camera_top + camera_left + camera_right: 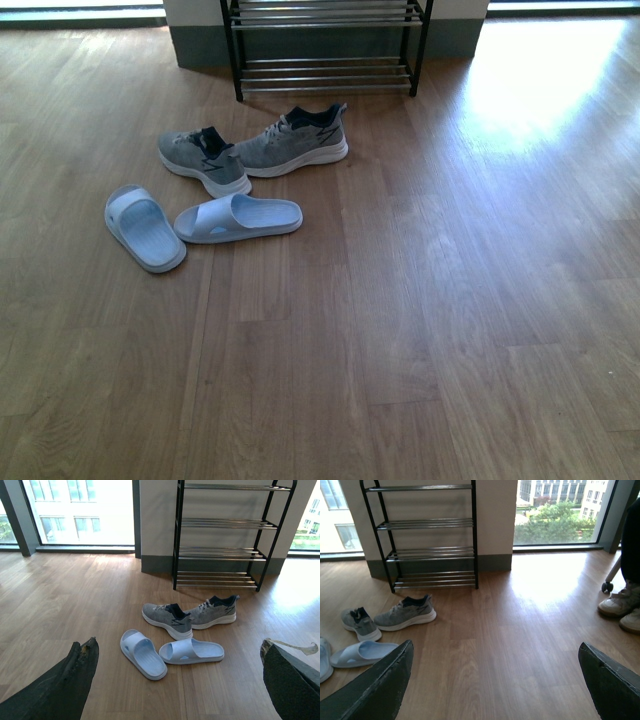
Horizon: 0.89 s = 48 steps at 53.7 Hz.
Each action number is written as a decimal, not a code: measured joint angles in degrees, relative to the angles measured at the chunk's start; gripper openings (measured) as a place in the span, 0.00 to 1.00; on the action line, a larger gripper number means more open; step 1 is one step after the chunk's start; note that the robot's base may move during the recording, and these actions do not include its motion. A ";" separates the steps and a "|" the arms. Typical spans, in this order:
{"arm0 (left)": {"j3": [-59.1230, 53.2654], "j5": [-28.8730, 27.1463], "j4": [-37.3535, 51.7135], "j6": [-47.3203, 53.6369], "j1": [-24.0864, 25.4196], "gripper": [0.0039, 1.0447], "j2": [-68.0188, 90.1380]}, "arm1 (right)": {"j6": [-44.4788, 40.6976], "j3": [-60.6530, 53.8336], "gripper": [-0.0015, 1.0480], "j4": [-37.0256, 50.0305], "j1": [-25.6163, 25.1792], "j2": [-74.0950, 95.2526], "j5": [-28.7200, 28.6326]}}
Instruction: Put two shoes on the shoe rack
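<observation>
1. The left gripper (176,644) hangs well above the floor. Its dark fingers (75,675) are spread wide with nothing between them.
2. The right gripper (495,645) is posed likewise, with its fingers (385,685) wide apart and empty. Neither arm shows in the front view.
3. A grey sneaker (205,160) lies on the floor before the shoe rack (325,70). It meets the other sneaker (295,142), which lies nearer the rack. Neither is on a tier.
4. A pale blue slipper (145,228) and a second slipper (240,217) lie just beside the sneakers, on the robot's side.
5. The wooden floor (450,330) glares with sunlight. The rack stands against a white wall (495,515) between tall windows.
</observation>
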 joint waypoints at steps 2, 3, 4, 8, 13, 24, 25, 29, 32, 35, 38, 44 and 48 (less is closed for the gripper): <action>0.00 0.00 0.00 0.00 0.00 0.91 0.00 | 0.00 0.00 0.91 0.00 0.00 0.00 0.00; 0.00 0.00 0.00 0.00 0.00 0.91 -0.02 | 0.00 0.00 0.91 0.00 0.00 0.00 0.00; 0.00 0.00 0.00 0.00 0.00 0.91 -0.02 | 0.02 0.00 0.91 0.00 0.00 0.00 0.00; 0.00 0.00 0.00 0.00 0.00 0.91 -0.02 | 0.00 0.00 0.91 0.00 0.00 0.00 -0.02; 0.00 0.00 0.00 0.00 0.00 0.91 0.00 | 0.00 0.00 0.91 0.00 0.00 0.00 0.00; 0.00 0.00 -0.02 0.00 0.00 0.91 -0.02 | 0.00 0.00 0.91 0.00 0.00 0.00 0.00; 0.00 0.00 0.00 0.00 0.00 0.91 0.00 | 0.00 0.00 0.91 0.00 0.00 -0.02 0.11; 0.00 0.02 0.00 0.00 0.00 0.91 -0.02 | 0.02 0.00 0.91 0.00 0.00 0.00 0.04; 0.00 0.00 0.00 0.00 0.00 0.91 0.00 | 0.00 0.00 0.91 0.02 0.00 0.00 0.09; 0.00 0.00 0.00 0.00 0.00 0.91 0.00 | 0.00 0.00 0.91 0.00 0.02 0.02 0.00; 0.00 0.00 0.00 0.00 0.00 0.91 -0.02 | 0.00 0.00 0.91 0.00 0.00 0.00 0.00; 0.00 0.00 0.00 0.00 0.00 0.91 0.00 | 0.00 0.00 0.91 0.00 0.00 0.00 0.00; 0.00 0.00 0.00 0.00 0.00 0.91 -0.02 | 0.00 0.00 0.91 0.00 0.02 0.00 0.07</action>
